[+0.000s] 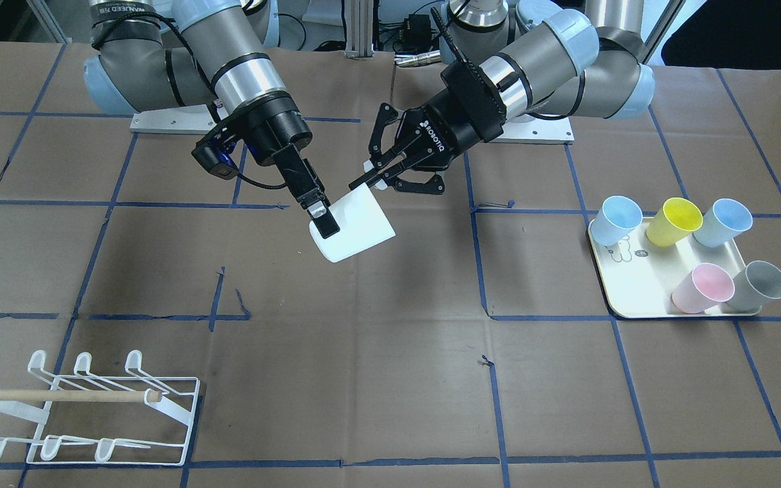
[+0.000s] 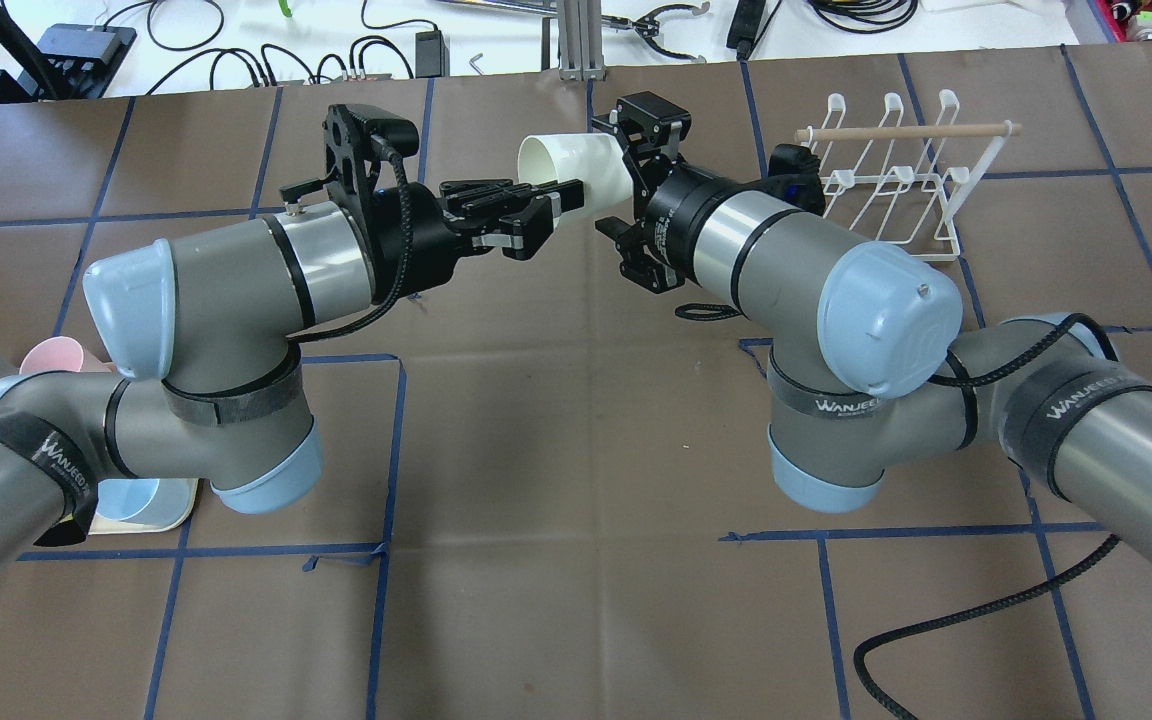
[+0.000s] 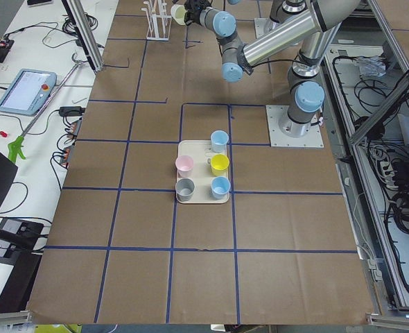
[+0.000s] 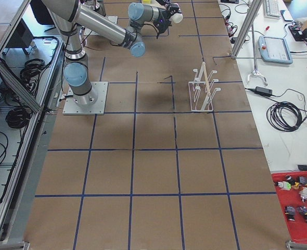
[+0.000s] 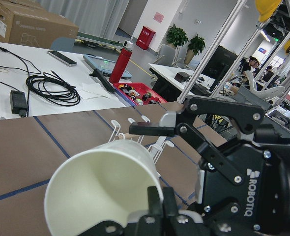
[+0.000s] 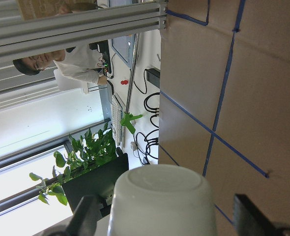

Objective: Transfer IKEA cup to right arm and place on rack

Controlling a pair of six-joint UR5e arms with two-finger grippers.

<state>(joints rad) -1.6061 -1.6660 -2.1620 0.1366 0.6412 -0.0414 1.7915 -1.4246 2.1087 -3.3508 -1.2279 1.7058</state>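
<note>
A white cup [image 1: 360, 230] hangs in mid-air over the table's middle, lying on its side. My right gripper [image 1: 328, 221] is open around its base end. In the right wrist view the cup's bottom [image 6: 159, 196] sits between the two fingers. My left gripper [image 1: 380, 181] is shut on the cup's rim. In the left wrist view its fingers are pinched shut on the rim wall of the cup [image 5: 96, 191]. From overhead the cup [image 2: 581, 165] lies between the left gripper [image 2: 541, 210] and the right gripper [image 2: 628, 150]. The white wire rack [image 1: 92, 407] stands empty at the table's right end.
A cream tray [image 1: 634, 291] at the table's left end holds several coloured cups: two blue, yellow, pink and grey. The rack with its wooden dowel [image 2: 896, 170] stands just beyond my right forearm. Blue tape lines mark the brown table cover.
</note>
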